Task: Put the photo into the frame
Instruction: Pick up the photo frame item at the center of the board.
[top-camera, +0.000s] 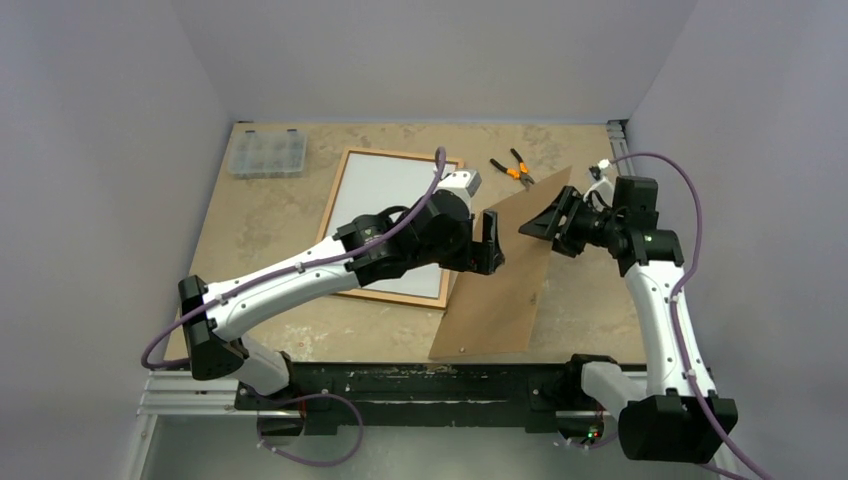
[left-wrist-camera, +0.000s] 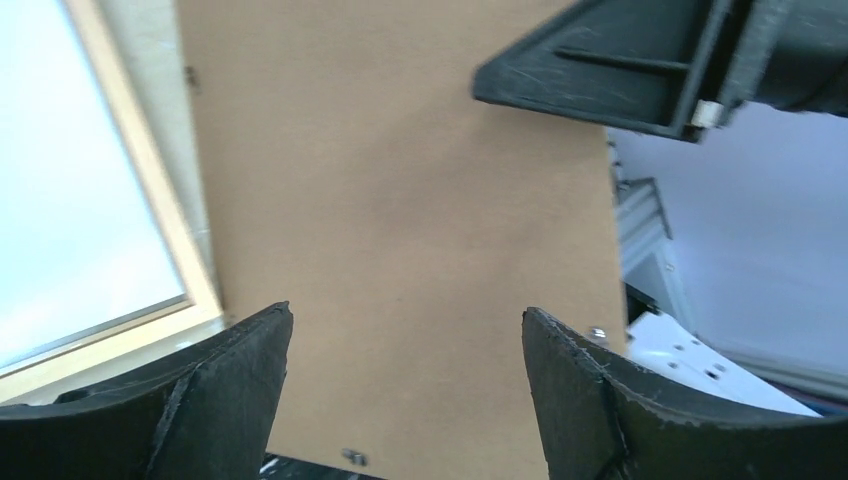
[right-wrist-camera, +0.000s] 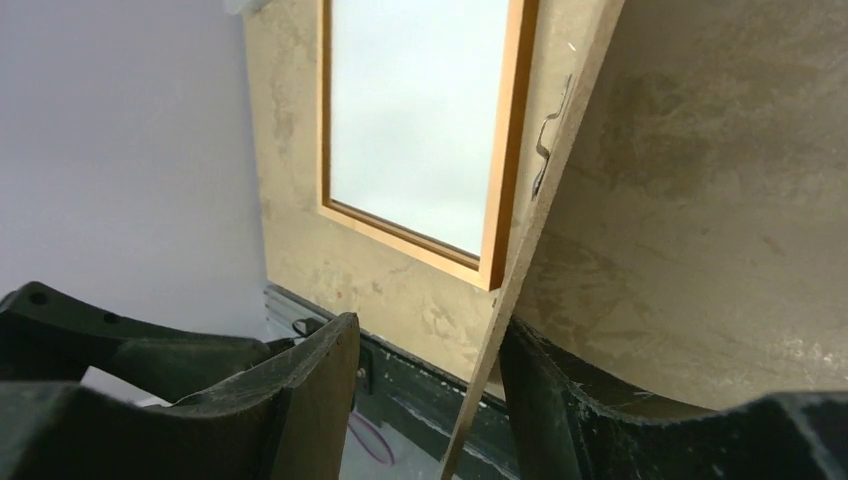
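Note:
The light wooden frame (top-camera: 395, 154) lies flat on the table, left of centre, and also shows in the left wrist view (left-wrist-camera: 150, 170) and the right wrist view (right-wrist-camera: 505, 150). Its opening is plain white (top-camera: 385, 200); this may be the photo's white back, and no mountain print shows. A brown hardboard backing panel (top-camera: 500, 290) leans tilted to the frame's right, far edge raised. My right gripper (top-camera: 530, 225) is open around that edge (right-wrist-camera: 570, 50); the panel touches one finger (right-wrist-camera: 560, 400). My left gripper (top-camera: 487, 242) is open and empty, facing the panel (left-wrist-camera: 400, 180).
A clear plastic parts box (top-camera: 266, 153) sits at the back left. Orange-handled pliers (top-camera: 512, 168) lie at the back, right of the frame. A black rail (top-camera: 400, 385) runs along the near table edge. Grey walls close in on three sides.

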